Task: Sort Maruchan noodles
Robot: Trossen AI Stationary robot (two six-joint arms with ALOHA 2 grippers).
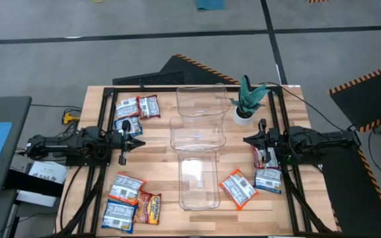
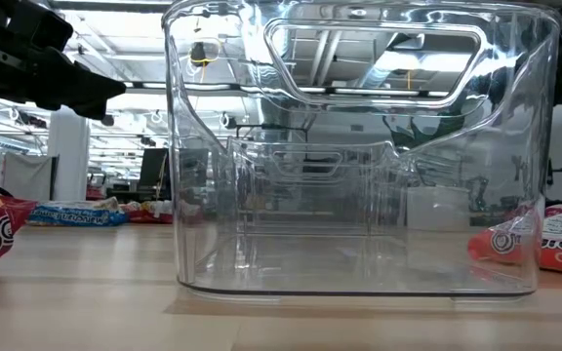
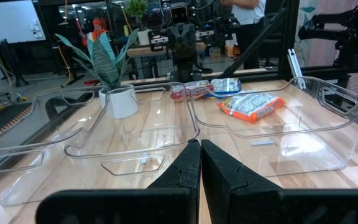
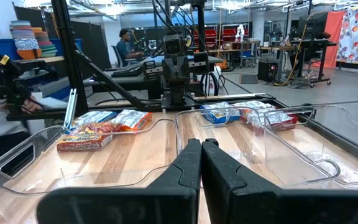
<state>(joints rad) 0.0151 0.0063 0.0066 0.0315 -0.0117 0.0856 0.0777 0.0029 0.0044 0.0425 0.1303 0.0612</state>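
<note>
Maruchan packets lie flat on the table in groups: blue-and-white and red ones at the far left (image 1: 137, 107), blue, white and red ones at the near left (image 1: 132, 198), an orange one (image 1: 238, 188) and blue and red ones (image 1: 266, 168) at the right. My left gripper (image 1: 141, 141) (image 3: 201, 155) hovers at the table's left, shut and empty, pointing at the clear bins. My right gripper (image 1: 246, 139) (image 4: 202, 152) faces it from the right, also shut and empty. Across the bins, the left wrist view shows the orange packet (image 3: 252, 104); the right wrist view shows the left-side packets (image 4: 104, 127).
Three clear plastic bins stand in a row down the table's middle: far (image 1: 202, 100), middle (image 1: 198, 132), near (image 1: 198, 182). A potted plant in a white pot (image 1: 247, 99) stands at the far right, beside the far bin. A person sits in the room beyond (image 4: 127, 43).
</note>
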